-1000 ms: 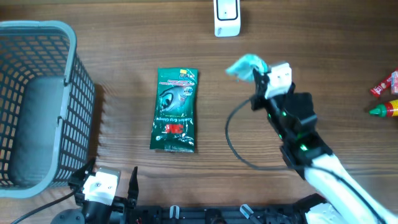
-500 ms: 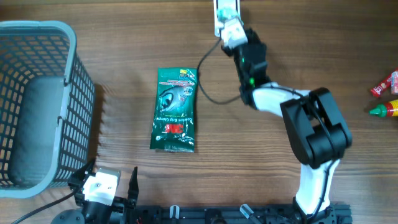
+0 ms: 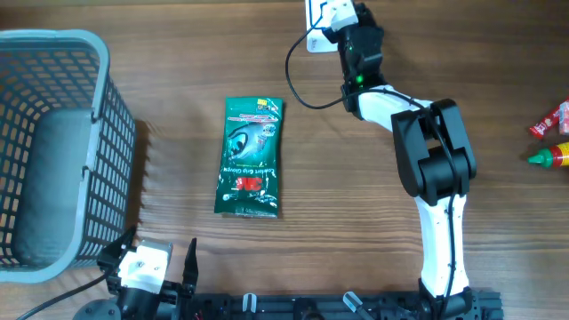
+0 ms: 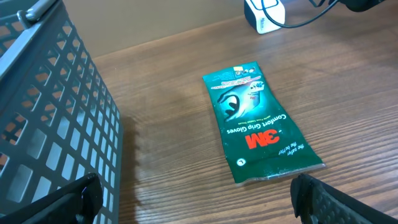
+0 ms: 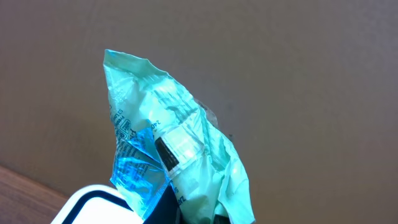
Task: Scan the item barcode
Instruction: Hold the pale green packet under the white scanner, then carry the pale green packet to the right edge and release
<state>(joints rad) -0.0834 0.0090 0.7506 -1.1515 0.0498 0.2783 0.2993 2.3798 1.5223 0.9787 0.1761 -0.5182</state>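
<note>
My right gripper (image 5: 196, 214) is shut on a crumpled mint-green plastic packet (image 5: 180, 155), whose printed label with a dark strip faces the camera. Just below it at the left is the white scanner (image 5: 93, 205). From overhead, the right gripper (image 3: 342, 13) sits over the scanner (image 3: 316, 40) at the table's far edge, and the packet is beyond the picture's top edge. My left gripper (image 3: 153, 251) rests open at the near left edge, with nothing between its fingers (image 4: 311, 196).
A dark green 3M glove packet (image 3: 251, 157) lies flat mid-table, also in the left wrist view (image 4: 258, 121). A grey plastic basket (image 3: 53, 151) fills the left side. A red sachet (image 3: 551, 120) and a small sauce bottle (image 3: 551, 157) lie at the right edge.
The right arm swung from mid-table up to the far edge, carrying the mint packet over the scanner. The left arm stayed still.
</note>
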